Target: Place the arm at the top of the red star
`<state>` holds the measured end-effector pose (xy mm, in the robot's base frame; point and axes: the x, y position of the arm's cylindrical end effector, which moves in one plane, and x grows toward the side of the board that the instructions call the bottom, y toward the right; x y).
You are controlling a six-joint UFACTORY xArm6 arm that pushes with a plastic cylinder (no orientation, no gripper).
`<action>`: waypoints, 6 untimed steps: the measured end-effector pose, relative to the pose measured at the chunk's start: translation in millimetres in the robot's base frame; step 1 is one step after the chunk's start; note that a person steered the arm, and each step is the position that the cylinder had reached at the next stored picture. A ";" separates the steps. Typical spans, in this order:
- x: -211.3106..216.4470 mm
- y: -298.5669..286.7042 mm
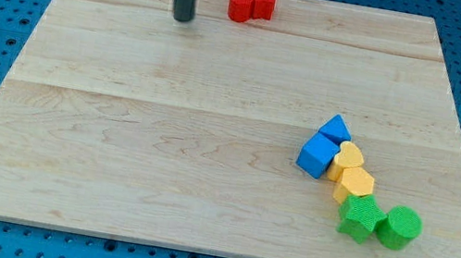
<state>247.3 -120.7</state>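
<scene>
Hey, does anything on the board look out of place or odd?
Nothing stands out. Two red blocks touch near the view's top, my tip to their left. Blue, yellow and green blocks cluster at the view's lower right.

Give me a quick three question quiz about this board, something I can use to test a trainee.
1. True or false: my tip touches a red block.
2. Which colour pair lies nearest the view's bottom right? A red, B blue, C green.
3. Fill in: the two yellow blocks sit between the blue pair and the ____ pair.

Key:
1. False. My tip stands apart, to the view's left of the two red blocks near the view's top.
2. C, the green blocks.
3. Green: the yellow blocks lie below the blue blocks in the view's right cluster.
</scene>
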 end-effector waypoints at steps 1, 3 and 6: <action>-55.1 15.8; -55.7 35.9; -54.1 91.5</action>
